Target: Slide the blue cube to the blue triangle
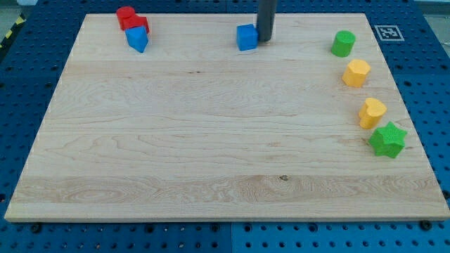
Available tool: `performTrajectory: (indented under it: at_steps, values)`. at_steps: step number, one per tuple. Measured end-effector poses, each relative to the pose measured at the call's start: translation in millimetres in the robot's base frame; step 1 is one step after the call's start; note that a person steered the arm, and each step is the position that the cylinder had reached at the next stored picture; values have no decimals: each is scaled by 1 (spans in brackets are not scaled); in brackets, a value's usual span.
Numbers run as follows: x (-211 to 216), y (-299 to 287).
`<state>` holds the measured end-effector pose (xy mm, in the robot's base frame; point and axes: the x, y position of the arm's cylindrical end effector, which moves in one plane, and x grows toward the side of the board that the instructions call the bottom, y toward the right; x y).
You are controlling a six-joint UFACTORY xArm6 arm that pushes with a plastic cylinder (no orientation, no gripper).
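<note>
The blue cube point(247, 37) sits near the top middle of the wooden board point(211, 140). My tip point(264, 40) stands right against the cube's right side, touching or nearly touching it. The blue triangle point(137, 39) lies near the top left, well to the left of the cube, pressed against a red block point(131, 19) just above it.
A green cylinder point(343, 43), a yellow block point(356, 73), a second yellow block point(372, 112) and a green star point(387, 140) run down the view's right side of the board. Blue pegboard surrounds the board.
</note>
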<state>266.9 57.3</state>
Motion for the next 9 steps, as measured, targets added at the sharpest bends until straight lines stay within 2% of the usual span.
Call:
performTrajectory:
  at_steps: [3, 6, 9]
  values:
    - [30, -88]
    - [32, -179]
    - [32, -194]
